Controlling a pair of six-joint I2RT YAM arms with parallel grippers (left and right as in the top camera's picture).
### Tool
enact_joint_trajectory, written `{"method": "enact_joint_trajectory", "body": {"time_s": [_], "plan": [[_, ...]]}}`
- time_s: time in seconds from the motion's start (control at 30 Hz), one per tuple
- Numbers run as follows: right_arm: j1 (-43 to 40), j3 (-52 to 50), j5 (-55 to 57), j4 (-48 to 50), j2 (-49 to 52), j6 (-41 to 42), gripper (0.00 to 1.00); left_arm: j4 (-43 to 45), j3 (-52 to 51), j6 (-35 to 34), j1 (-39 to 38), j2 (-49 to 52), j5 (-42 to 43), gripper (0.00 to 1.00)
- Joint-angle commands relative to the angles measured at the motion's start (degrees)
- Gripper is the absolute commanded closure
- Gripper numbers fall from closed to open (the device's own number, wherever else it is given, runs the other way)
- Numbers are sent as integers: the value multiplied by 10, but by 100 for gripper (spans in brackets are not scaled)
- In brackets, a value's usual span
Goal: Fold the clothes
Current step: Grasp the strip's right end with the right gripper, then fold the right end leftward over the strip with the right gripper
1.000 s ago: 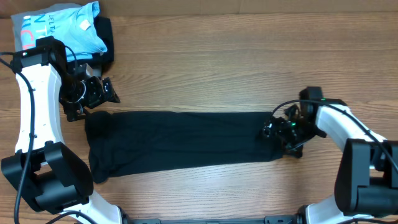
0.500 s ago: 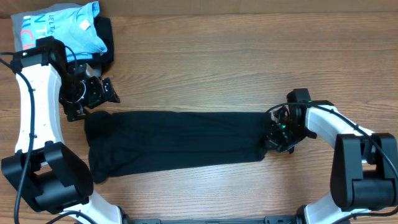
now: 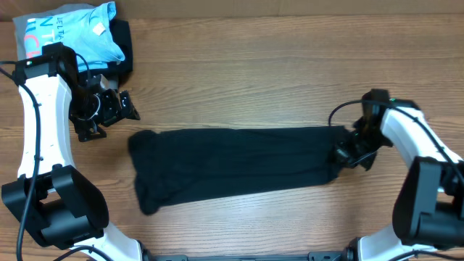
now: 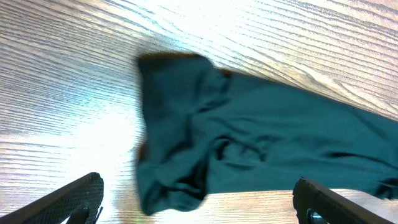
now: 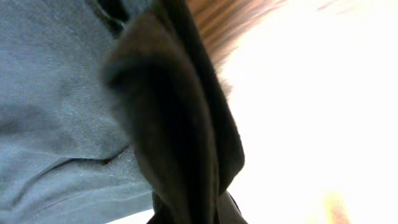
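While bent, right gripper (image 3: 345, 154) on T-shirt (image 3: 232, 167).

The only writing we can read is on the light-blue shirt (image 3: 87, 32), seen from overhead. Large white letters run along that shirt's left edge, cut off by folds: we make out "NT" and, below it, what looks like "CH". Above them a smaller line ends in "ELTA". A small white patch near the shirt's middle is too small to read. We find no legible writing on the black T-shirt (image 3: 232, 163).
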Motion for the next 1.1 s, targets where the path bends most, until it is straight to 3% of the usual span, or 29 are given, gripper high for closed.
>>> {"method": "enact_joint_trajectory", "body": {"time_s": [0.0, 0.23, 0.6, 1.07], "plan": [[1, 46, 80, -27, -51, 27, 96, 0, -8, 10, -1, -5, 7, 0], [68, 57, 79, -42, -94, 27, 96, 3, -8, 8, -2, -5, 7, 0], [263, 56, 43, 13, -94, 29, 96, 11, -8, 8, -33, -5, 7, 0], [402, 53, -4, 64, -94, 31, 96, 24, -8, 9, -66, -5, 2, 0]]}}
